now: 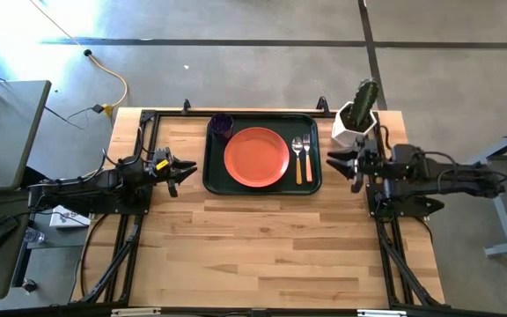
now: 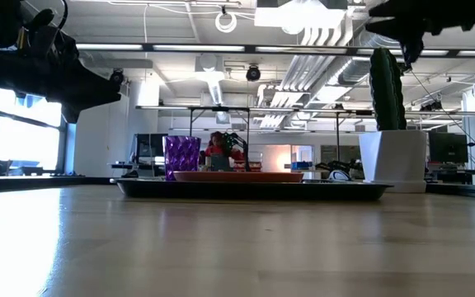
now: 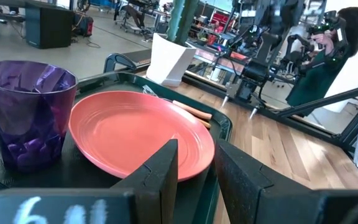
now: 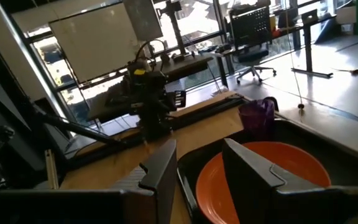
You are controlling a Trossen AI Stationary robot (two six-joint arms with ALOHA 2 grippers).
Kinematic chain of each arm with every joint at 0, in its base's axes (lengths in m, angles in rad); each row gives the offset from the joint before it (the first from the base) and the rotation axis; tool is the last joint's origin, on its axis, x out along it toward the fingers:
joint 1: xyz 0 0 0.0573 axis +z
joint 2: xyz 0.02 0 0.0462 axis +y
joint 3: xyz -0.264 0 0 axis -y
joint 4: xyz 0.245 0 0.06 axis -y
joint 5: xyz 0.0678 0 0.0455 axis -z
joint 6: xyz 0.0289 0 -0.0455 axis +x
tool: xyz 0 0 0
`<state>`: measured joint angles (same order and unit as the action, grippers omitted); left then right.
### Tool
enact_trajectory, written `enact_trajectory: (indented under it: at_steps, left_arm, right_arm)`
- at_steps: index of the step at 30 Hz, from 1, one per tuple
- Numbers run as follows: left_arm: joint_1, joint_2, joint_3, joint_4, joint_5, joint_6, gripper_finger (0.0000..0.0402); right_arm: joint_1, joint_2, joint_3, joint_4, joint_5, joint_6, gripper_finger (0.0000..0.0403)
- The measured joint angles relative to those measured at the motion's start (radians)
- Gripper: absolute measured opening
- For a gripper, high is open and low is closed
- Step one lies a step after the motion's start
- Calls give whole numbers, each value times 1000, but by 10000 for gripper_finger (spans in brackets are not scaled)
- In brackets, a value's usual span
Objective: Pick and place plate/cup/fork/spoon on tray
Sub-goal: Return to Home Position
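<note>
Low view hides fork [image 1: 297, 160] and spoon [image 1: 307, 158] behind the tray [image 2: 254, 190] rim.

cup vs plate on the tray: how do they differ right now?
Colour: the cup is see-through dark purple, the plate opaque orange. Shape: the cup stands upright, tall and narrow; the plate lies flat, wide and shallow. Spot: the cup sits in the top-left corner of the tray in the high view; the plate fills its middle. Shared: both rest on the tray, neither held.
</note>
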<state>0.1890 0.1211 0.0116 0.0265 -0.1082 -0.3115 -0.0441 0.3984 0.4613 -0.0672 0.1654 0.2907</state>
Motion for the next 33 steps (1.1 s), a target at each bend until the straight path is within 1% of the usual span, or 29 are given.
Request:
enact_trajectory:
  at_steps: [3,7,11,14,22,25,28,33]
  left_arm:
    - [0,0,0,0,0,0,94]
    - [0,0,0,0,0,0,94]
    - [0,0,0,0,0,0,94]
    - [0,0,0,0,0,0,94]
    - [0,0,0,0,0,0,94]
    - [0,0,0,0,0,0,94]
    - [0,0,0,0,0,0,94]
    - [0,0,0,0,0,0,94]
  right_arm:
    - [13,-61,-74,14,0,20,122]
    - [15,-119,-136,21,0,19,122]
    - [15,-160,-195,24,25,1,122]
    - [15,-187,-252,46,41,18,122]
    - [15,-247,-407,150,21,90,122]
    - [15,-263,-444,157,16,119,122]
    - [15,-269,-451,120,14,131,122]
    - [15,-269,-451,112,15,94,122]
